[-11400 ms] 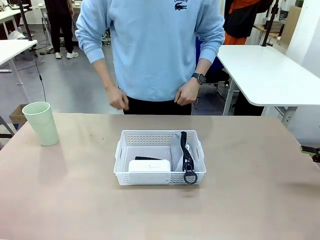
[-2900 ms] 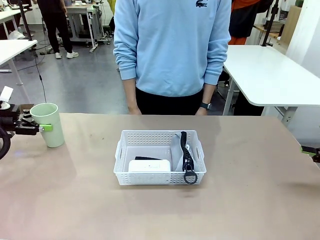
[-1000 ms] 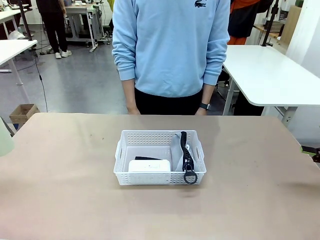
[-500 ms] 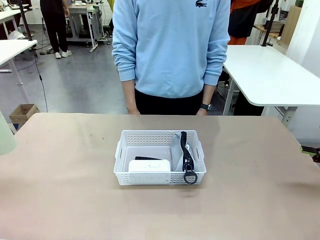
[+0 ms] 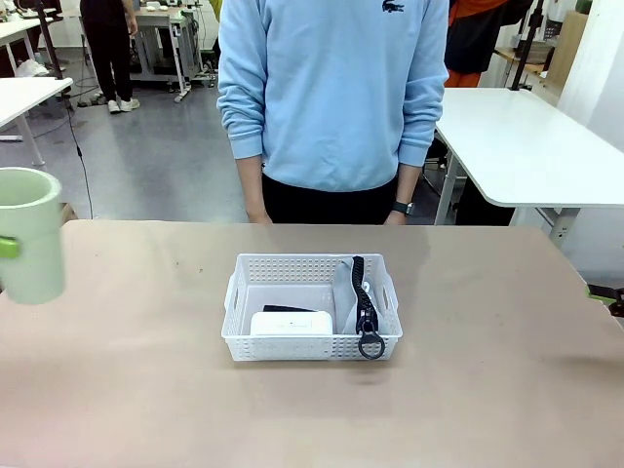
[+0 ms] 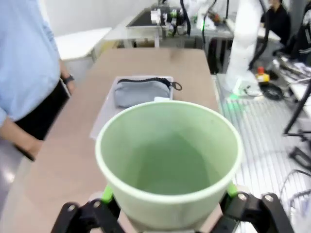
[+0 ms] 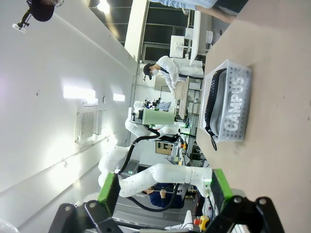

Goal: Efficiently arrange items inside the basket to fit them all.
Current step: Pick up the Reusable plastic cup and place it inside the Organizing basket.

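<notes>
- The pale green cup is a smooth, matte, tapered tumbler with a rounded rim; it hangs at the front view's left edge, clear above the bench, upright; its hollow looks empty in the left wrist view.
- The left claw is clamped on the cup, a green pad pressed against each side of its wall about halfway down.
- The right claw stands wide apart with nothing between its green-padded fingers, well away from the basket.
- The basket is white plastic, shallow and rectangular, with lattice-pierced sides and handle slots; it sits mid-bench.
- Inside it, the grey pouch of soft fabric stands on edge along its right side, black zipper uppermost, ring pull hanging over the near rim; the white rounded device lies at the near left; the small black object lies just behind it.
- A person in a light blue sweatshirt stands at the far edge.
</notes>
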`<control>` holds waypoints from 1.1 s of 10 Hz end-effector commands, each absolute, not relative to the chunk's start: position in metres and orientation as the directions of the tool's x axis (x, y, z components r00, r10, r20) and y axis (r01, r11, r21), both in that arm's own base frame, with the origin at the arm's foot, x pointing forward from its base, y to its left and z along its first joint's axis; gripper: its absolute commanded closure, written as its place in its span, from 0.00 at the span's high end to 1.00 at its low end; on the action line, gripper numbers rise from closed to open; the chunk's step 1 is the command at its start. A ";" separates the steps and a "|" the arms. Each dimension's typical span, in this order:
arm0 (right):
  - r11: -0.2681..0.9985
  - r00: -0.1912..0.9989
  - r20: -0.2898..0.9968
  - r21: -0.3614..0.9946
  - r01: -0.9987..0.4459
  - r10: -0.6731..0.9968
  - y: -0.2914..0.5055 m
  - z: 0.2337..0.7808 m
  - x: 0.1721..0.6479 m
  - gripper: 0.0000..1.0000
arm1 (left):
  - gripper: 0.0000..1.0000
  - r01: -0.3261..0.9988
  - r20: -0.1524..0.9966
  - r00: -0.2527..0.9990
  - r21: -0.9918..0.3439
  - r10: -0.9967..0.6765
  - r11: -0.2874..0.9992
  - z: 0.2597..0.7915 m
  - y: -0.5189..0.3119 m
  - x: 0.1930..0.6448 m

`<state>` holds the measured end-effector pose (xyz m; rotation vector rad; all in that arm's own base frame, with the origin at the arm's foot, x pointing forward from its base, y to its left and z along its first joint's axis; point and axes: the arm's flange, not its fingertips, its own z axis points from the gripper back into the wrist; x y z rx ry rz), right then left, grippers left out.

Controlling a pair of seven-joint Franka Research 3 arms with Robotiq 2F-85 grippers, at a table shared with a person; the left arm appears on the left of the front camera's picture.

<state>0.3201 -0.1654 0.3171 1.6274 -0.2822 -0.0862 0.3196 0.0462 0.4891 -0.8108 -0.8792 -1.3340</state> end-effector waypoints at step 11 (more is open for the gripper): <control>-0.058 0.965 0.119 0.989 -0.136 -0.234 -0.164 0.321 0.318 1.00 | 0.91 0.989 0.396 -0.104 -0.058 -0.912 -0.138 0.502 -0.292 0.413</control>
